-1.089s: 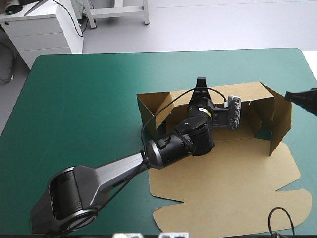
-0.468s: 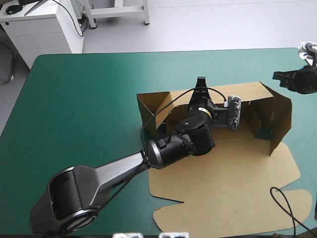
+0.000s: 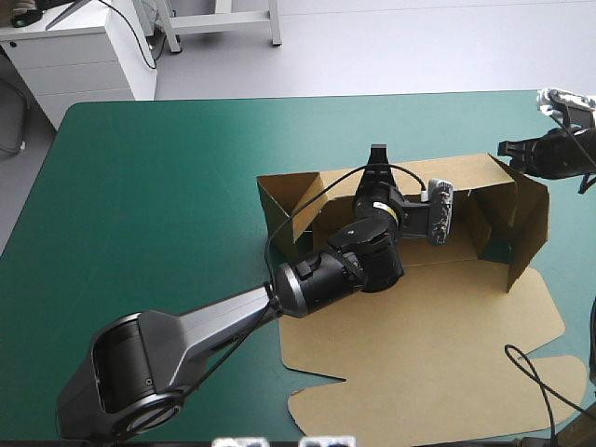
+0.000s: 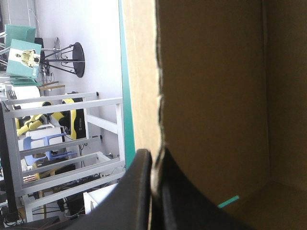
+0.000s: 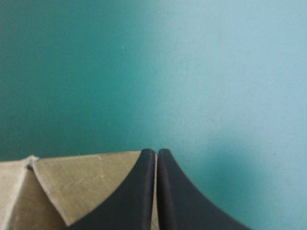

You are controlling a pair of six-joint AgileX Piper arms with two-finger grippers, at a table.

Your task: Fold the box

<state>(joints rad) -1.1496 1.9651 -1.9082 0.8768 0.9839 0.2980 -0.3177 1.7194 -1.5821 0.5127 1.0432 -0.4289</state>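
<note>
1. Your left tool (image 3: pixel 377 155) pinches the far wall of the box (image 3: pixel 438 326), which sits right of centre on the table (image 3: pixel 168 186), walls raised.
2. Your right tool (image 3: pixel 509 147), fingers pressed together, hovers by the box's far right corner.

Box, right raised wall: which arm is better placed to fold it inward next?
Probably right: the right gripper is shut near that wall of the box, while the left gripper holds its back wall.
</note>
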